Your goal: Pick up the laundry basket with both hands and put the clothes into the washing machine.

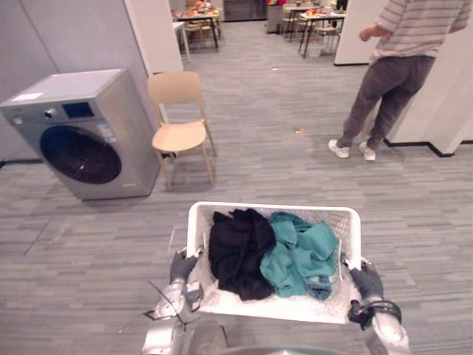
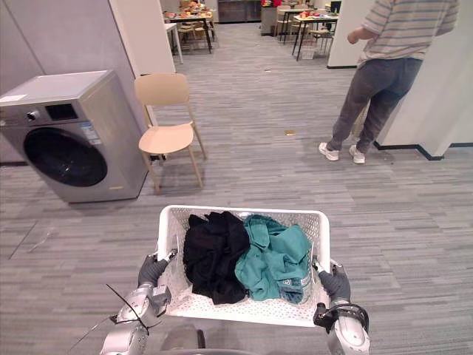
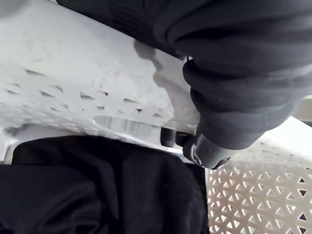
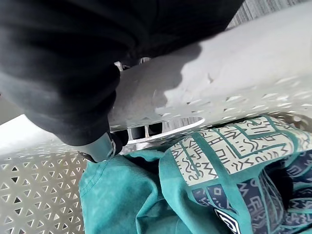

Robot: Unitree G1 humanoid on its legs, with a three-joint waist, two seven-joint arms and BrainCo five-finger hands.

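Left eye view first: I've got the laundry basket (image 1: 325,214) up in front of me, off the grey floor (image 1: 295,170), white and perforated, held level between my two arms. My left robot hand (image 1: 181,265) is on its left short side and my right robot hand (image 1: 367,281) is on its right short side, both up at the rim. Inside, the black clothes (image 1: 236,251) are piled in the left half and the teal clothes (image 1: 299,255) in the right half, the two heaps touching in the middle. The washing machine (image 1: 81,133) stands well ahead on my left against the wall, silver-grey, its round dark door closed. Just beside it, to its right, is a pale wooden chair (image 1: 179,126). Far ahead on my right a person (image 1: 392,74) in a striped top stands with their back to me.

Right eye view: same layout, with the basket centred low and the washer at the left edge.

Left wrist view: my fingers (image 3: 170,138) are curled through the handle slot in the basket's side wall, their dark tips poking out on the inside, so this hand is clamped on the basket. The black heap lies right under the slot, against the wall.

Right wrist view: same story. The fingers (image 4: 139,131) are hooked through the handle opening on this side, gripping the basket. The teal pile sits just below the slot, with a patterned piece (image 4: 229,156) lying on top of it next to the wall.
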